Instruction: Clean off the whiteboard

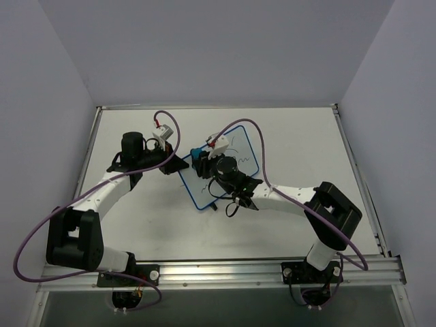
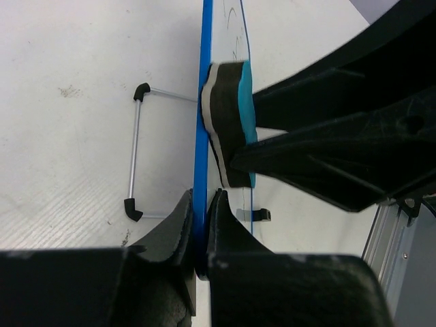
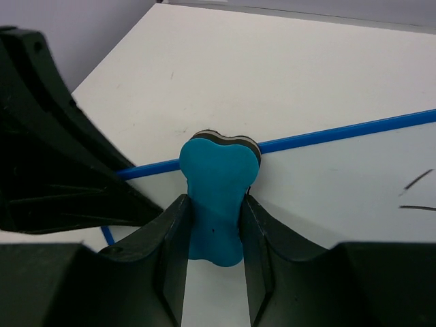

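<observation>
Because a loose board would likely skate under a wipe, left end effector [image 2: 202, 199]: fingers pressed together on the whiteboard's blue frame [image 2: 202, 102], pinching its near edge, apparently to steady it.
Whiteboard [image 1: 204, 191]: on the tabletop [image 1: 300, 143], between the two arms, turned diagonally; whether it lies flat or leans on its stand cannot be told.
Right end effector [image 3: 214, 204]: clamped on the waist of the teal eraser [image 3: 213, 194], reaching in over the whiteboard from the side opposite the left one.
Eraser: its dark felt side meets the whiteboard at the frame, just beyond the left end effector's pinch, so a sweep would start from the edge.
Marker strokes [image 3: 415, 180]: black lines on the whiteboard's face, apart from the eraser; the erasing is judged barely begun.
Wire stand [image 2: 135, 157]: thin metal loop with black tips, on the tabletop just beside the whiteboard's back.
Containers: none in view, so nothing holds anything.
</observation>
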Controlling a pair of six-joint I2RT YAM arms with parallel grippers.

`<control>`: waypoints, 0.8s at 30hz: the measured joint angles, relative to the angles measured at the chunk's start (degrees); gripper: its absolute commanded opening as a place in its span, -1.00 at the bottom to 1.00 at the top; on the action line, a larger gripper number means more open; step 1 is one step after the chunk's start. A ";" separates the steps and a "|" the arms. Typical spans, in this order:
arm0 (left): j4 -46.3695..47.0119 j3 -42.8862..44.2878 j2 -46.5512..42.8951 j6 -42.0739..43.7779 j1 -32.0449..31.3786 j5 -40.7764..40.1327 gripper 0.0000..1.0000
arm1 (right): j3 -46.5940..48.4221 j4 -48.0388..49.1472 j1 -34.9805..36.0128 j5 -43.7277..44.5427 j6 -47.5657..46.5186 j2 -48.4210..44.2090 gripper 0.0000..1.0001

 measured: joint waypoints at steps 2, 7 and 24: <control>0.04 -0.13 0.00 -0.02 0.02 -0.39 -0.95 | 0.76 -1.31 -1.49 -0.22 1.22 0.00 -1.00; 0.04 -0.22 0.00 -0.07 0.02 -0.92 -0.95 | 1.97 -3.78 -8.70 0.04 3.48 -0.70 -1.00; -0.04 -0.46 -0.20 -0.57 -0.11 -0.90 -0.95 | -2.32 -1.81 -22.71 -3.80 5.31 -0.50 -1.00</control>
